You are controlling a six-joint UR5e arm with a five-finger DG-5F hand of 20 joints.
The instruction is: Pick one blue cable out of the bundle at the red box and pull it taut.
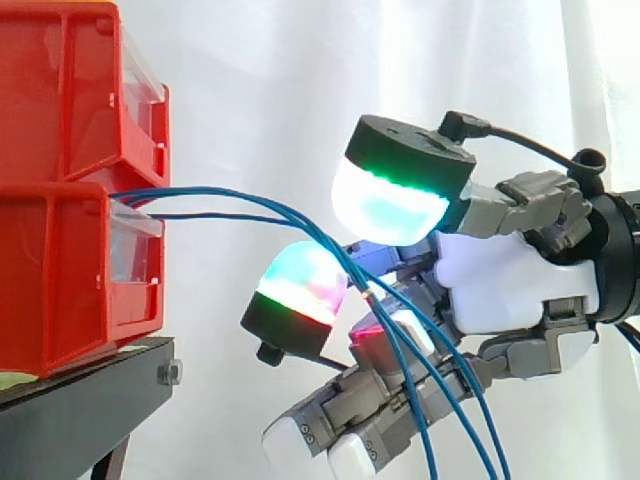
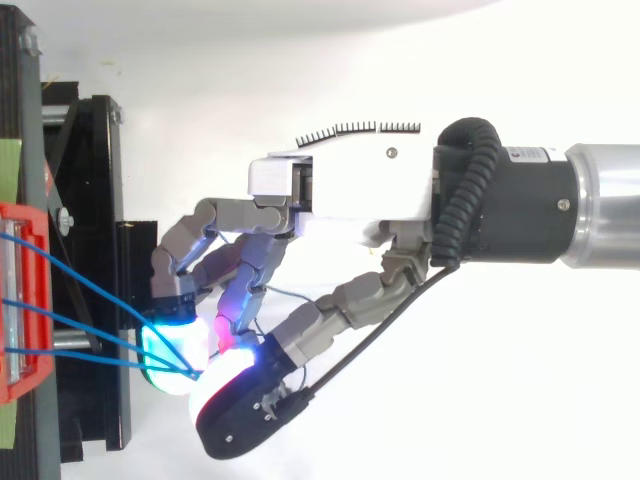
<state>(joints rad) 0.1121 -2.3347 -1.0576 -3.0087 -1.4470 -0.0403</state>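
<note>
The hand (image 1: 510,280) has its fingers (image 1: 300,292) curled around the blue cables (image 1: 305,228), which run from the box (image 1: 60,280) between the pads. None seems caught yet, so a pull would not drag the bundle.

1. Black stand (image 1: 95,385) at the lower left in the side view, flat top, 1 bolt (image 1: 168,373) on its front edge, a leg (image 1: 110,460) going down under it.
2. 2 red bins are stacked on it. The lower red bin (image 1: 55,290) sits directly on the stand top. The upper red bin (image 1: 60,90) rests on the lower one, not touching the stand.
3. Each bin has a clear front panel (image 1: 135,250) facing the view's right.
4. The lower bin's front ends just short of the stand's front edge.
5. Top view: a green strip (image 2: 8,160) lies on the stand top at the left edge and runs under the bin.
</note>
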